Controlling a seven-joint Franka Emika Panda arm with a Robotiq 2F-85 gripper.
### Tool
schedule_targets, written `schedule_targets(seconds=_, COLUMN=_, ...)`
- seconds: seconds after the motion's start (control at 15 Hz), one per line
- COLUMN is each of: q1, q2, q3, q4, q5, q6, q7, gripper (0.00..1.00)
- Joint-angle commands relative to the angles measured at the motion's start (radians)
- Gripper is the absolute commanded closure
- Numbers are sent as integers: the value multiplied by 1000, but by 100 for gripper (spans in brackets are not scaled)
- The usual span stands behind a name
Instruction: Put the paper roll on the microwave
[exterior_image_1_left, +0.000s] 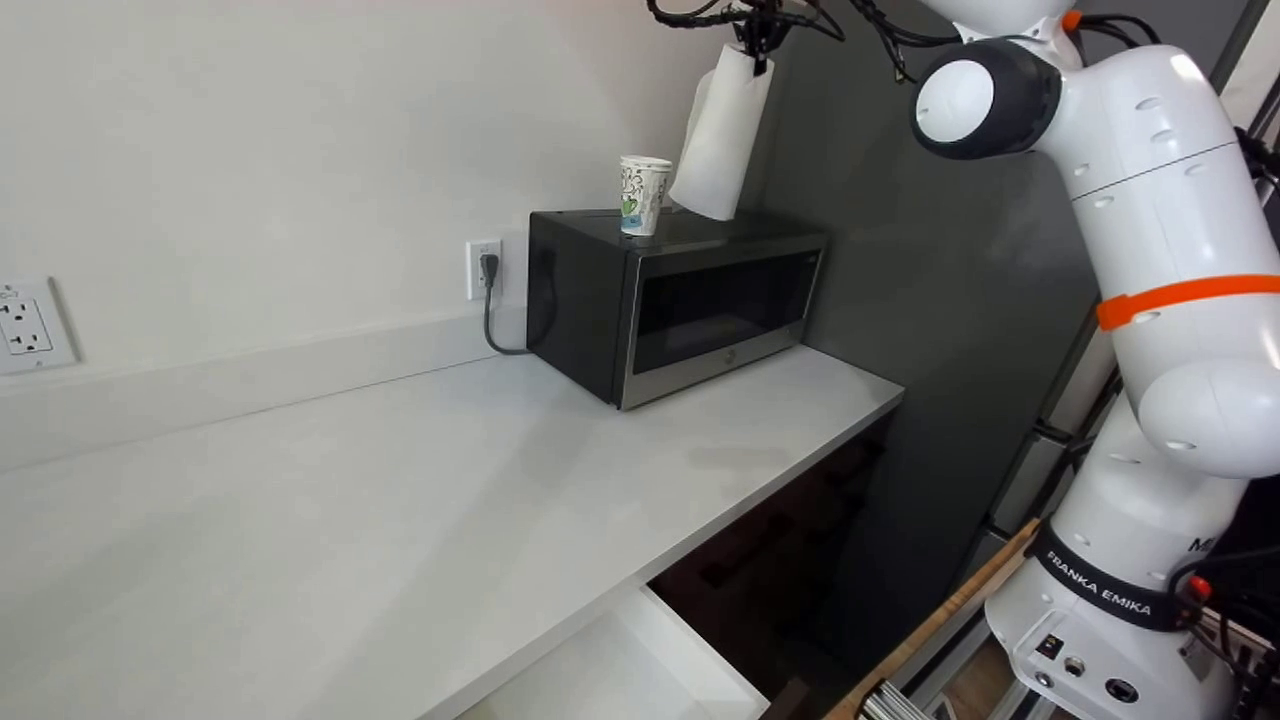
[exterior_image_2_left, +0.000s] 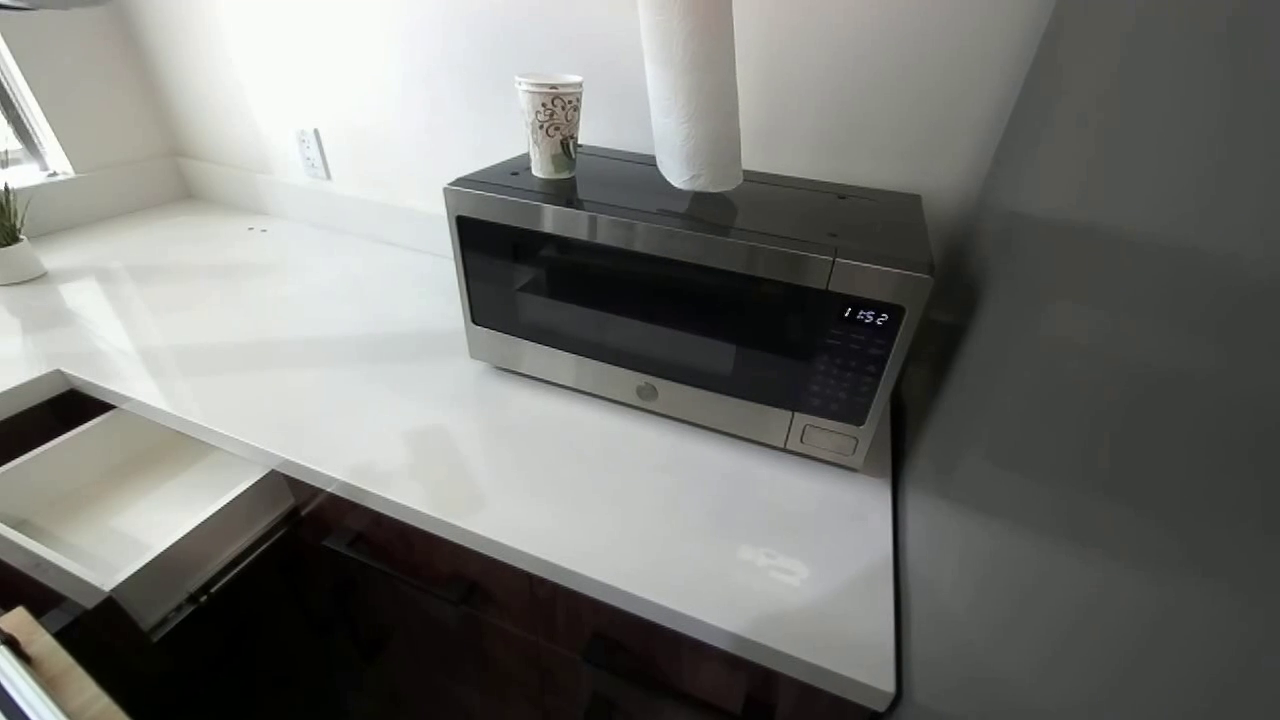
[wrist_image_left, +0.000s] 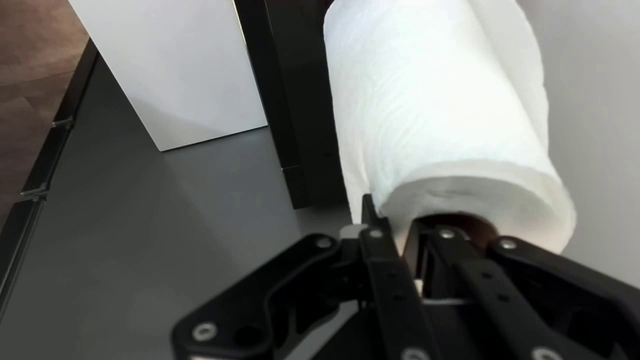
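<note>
Gripper (wrist_image_left: 396, 222) pinches the paper roll (wrist_image_left: 430, 100) by its top rim — roll hanging tilted beneath

Tilted paper roll (exterior_image_1_left: 724, 140), seemingly just above microwave (exterior_image_1_left: 718, 312).

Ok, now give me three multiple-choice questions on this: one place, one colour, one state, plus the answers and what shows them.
1. Where are the paper cups relative to the microwave?
A. Inside
B. On top
C. Underneath

2. What colour is the strap round the arm?
A. Orange
B. Blue
C. Green

3. How is the gripper with the paper roll?
A. Open, apart from it
B. Shut, apart from it
C. Closed on its edge

1: B, both exterior views show them standing there.
2: A, an exterior view shows it bright against the white arm.
3: C, the wrist view shows the paper roll's rim pinched in it.
</note>
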Motion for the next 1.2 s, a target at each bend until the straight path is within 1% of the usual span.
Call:
schedule_targets(seconds=0.0, q1=0, q2=21, q3=-3, q4=21, q5=12, q6=-16, q7=-30, gripper=97)
schedule_targets(seconds=0.73, q1=5, q2=46, q3=-6, q4=18, q5=13, q6=-36, q7=-71, gripper=97)
schedule_targets(seconds=1.13, q1=8, q2=22, q3=-14, q4=-4, q5=2, q6=-94, q7=-154, gripper=97)
